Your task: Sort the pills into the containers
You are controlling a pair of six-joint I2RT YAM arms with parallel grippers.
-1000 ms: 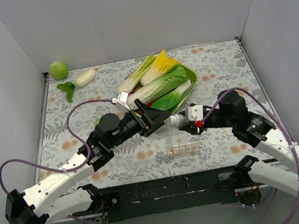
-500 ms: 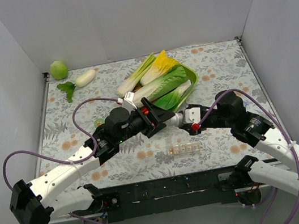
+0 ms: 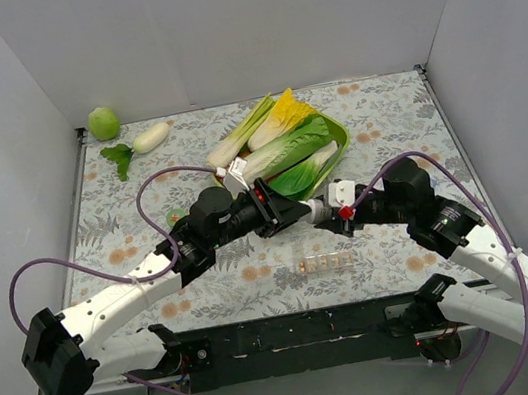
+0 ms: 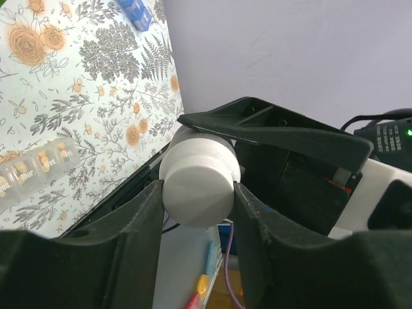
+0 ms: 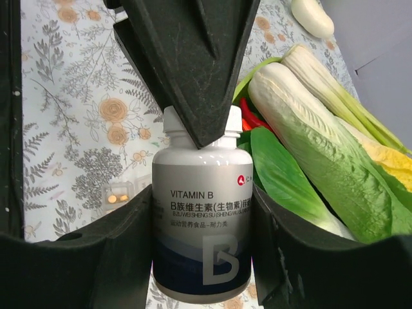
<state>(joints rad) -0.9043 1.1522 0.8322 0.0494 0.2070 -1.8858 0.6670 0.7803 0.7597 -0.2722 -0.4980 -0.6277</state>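
So I'm on the bottle-opening step: my right gripper (image 5: 201, 257) is clamped around the vitamin B bottle (image 5: 201, 187), held up mid-table just near of the green bowl (image 3: 337, 129), and my left gripper (image 4: 196, 212) is squeezed onto its white cap (image 4: 198, 177). The containers (image 3: 328, 262) sit on the table, just nearer than the bottle. Next I reckon it's twisting the cap off while the right holds firm.

The top camera looks down from high at the near edge onto the whole table (image 3: 95, 216). Both wrist cameras face one bottle (image 5: 201, 219) closely from opposite ends: left its cap (image 4: 198, 183), right its label.
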